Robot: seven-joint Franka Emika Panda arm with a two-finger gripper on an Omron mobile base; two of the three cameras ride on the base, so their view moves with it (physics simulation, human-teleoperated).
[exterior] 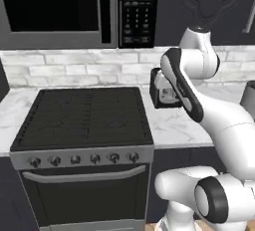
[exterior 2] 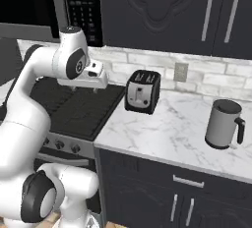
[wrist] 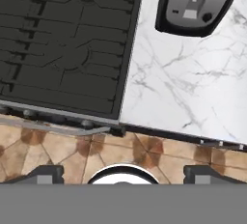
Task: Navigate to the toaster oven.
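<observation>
Nearest: my two dark-tipped gripper (wrist: 123, 174), jaws spread wide, holding nothing, over tiled floor. Below: black gas stove with silver knob panel (exterior: 82, 120). Beside it: white marble counter (exterior 2: 172, 133), bearing a small black-and-silver slot toaster (exterior 2: 142, 92) and a grey kettle with dark handle (exterior 2: 224, 124). Farthest: black microwave with keypad (exterior: 79, 8), its lettering illegible. Matte-grey toaster oven: I cannot locate it.
</observation>
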